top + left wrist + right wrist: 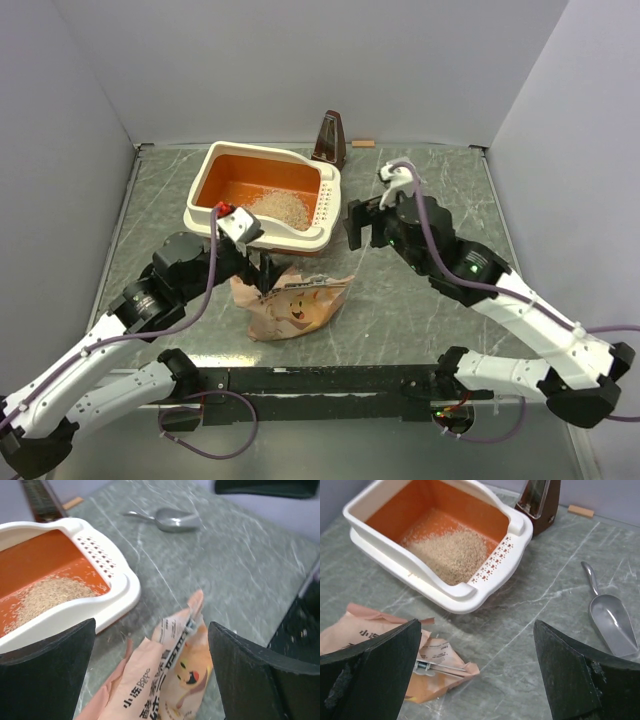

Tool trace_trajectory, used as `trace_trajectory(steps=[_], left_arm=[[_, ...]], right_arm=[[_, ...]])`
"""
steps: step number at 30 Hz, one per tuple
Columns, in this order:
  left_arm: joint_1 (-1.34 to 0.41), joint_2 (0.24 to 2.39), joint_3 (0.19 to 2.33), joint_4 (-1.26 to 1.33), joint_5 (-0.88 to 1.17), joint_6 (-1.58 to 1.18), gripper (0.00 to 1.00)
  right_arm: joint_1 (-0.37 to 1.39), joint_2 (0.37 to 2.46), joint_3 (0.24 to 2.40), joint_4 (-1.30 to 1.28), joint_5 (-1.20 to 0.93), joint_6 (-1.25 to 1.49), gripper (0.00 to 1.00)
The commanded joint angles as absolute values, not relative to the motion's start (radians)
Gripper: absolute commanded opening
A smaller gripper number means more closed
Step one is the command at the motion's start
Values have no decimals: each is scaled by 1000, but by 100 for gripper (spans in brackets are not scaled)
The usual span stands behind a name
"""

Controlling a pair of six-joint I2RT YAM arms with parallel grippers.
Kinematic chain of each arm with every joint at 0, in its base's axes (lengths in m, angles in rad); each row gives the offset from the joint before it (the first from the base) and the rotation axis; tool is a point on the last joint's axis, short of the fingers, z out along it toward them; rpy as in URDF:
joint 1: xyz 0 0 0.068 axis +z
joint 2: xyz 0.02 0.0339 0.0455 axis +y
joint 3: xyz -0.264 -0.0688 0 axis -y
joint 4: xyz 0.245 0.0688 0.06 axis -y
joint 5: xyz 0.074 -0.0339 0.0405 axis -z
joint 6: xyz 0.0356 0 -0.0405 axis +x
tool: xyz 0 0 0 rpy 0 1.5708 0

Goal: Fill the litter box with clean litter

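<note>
Left tool [152, 650]: I saw its fingers spread wide, gripping nothing, hanging over the bag [165, 680].
Right tool [477, 670]: spread wide too, holding nothing, above the counter [545, 645].
Box [462, 602]: it sat on the counter, just beyond the bag.
Litter [452, 555]: a loose heap lay on the box's orange floor, toward the slotted end.
Scoop [612, 620]: it lay flat to the box's right, apart from it.

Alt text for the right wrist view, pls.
Cream-white plastic litter box with orange interior holds a heap of pale litter granules on a grey marbled table. Crumpled tan printed bag lower left, metal scoop right, framed by the open right gripper.
</note>
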State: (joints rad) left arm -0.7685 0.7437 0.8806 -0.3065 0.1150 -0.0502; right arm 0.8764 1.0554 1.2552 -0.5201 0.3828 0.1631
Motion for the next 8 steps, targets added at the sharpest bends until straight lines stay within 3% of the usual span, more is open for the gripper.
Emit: trace_trajectory(steps=[1, 4, 8], left_arm=[[-772, 771, 942, -221, -40, -158, 97], [-772, 824, 982, -247, -113, -156, 97], [-772, 906, 1020, -262, -189, -178, 97]], right_arm=[[871, 982, 1230, -449, 419, 198, 100], [871, 954, 1229, -456, 413, 158, 100], [871, 992, 1270, -482, 567, 221, 100]])
